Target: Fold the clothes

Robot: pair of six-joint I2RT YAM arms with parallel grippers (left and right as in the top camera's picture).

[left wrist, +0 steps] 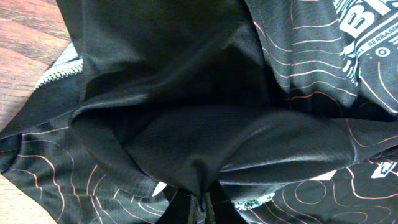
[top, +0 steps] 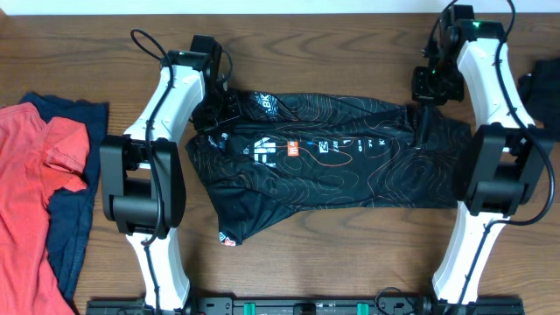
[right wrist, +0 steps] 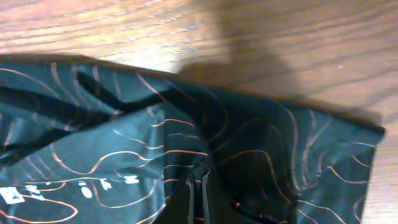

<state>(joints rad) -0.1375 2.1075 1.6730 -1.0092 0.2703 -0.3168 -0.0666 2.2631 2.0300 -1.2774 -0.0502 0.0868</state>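
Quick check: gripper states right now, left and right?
Left gripper: closed, pinching the black jersey.
Right gripper: closed, pinching the same jersey.

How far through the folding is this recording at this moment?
Done: no garment looks fully folded. In hand: the left end effector and right end effector pinch the thin black contour-lined jersey, rumpled mid-table. Remaining: its folds, plus the red top and navy top heaped aside.

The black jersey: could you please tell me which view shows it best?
The overhead view: the whole black jersey shows, logos included. The left wrist view gives only bunched folds; the right wrist view, one edge.
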